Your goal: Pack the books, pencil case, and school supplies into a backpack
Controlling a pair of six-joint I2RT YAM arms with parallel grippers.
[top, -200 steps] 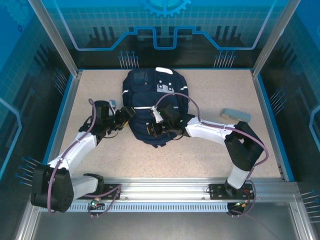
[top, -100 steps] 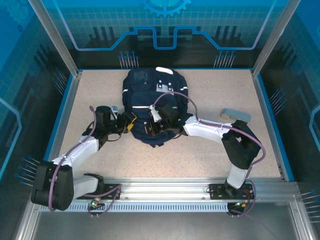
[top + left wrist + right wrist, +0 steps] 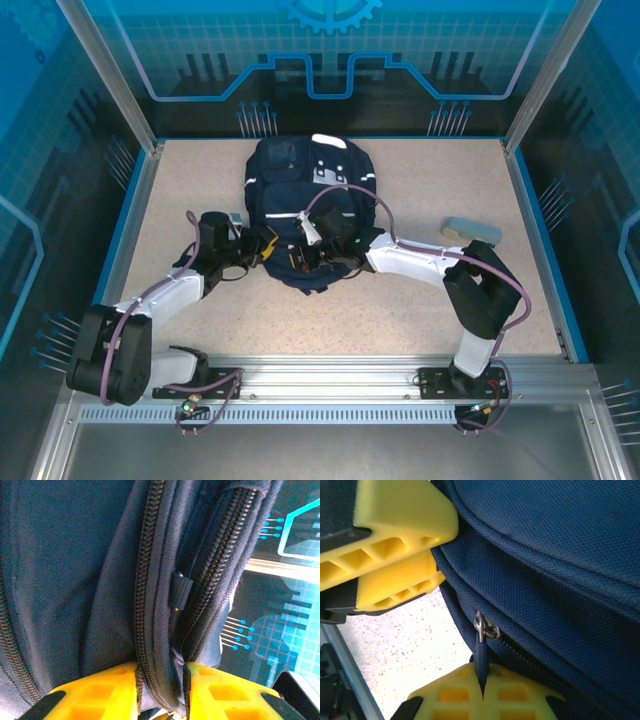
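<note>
The navy backpack [image 3: 305, 190] lies flat in the middle of the table, its white patches toward the far side. At its near left edge my left gripper [image 3: 267, 244] is shut on a fold of the backpack [image 3: 75, 570] that carries a zipper seam [image 3: 150, 580], which fills the gap between the yellow fingers [image 3: 100, 692]. My right gripper [image 3: 300, 257] is shut on the dark zipper pull tab [image 3: 481, 660] hanging from a metal ring at the bag's near edge. A grey-blue pencil case [image 3: 472, 230] lies far right. The books are out of view.
Blue glass walls and aluminium posts [image 3: 135, 110] close in the table. A metal rail [image 3: 330, 380] runs along the near edge. Bare speckled tabletop [image 3: 430, 300] stretches either side of the bag. In the right wrist view the left gripper's yellow fingers [image 3: 395, 535] hang close above.
My left gripper slid right to the backpack's edge and closed on the zipper fold. The bag's near edge bunched slightly toward the far side. The right gripper kept its hold on the pull tab.
</note>
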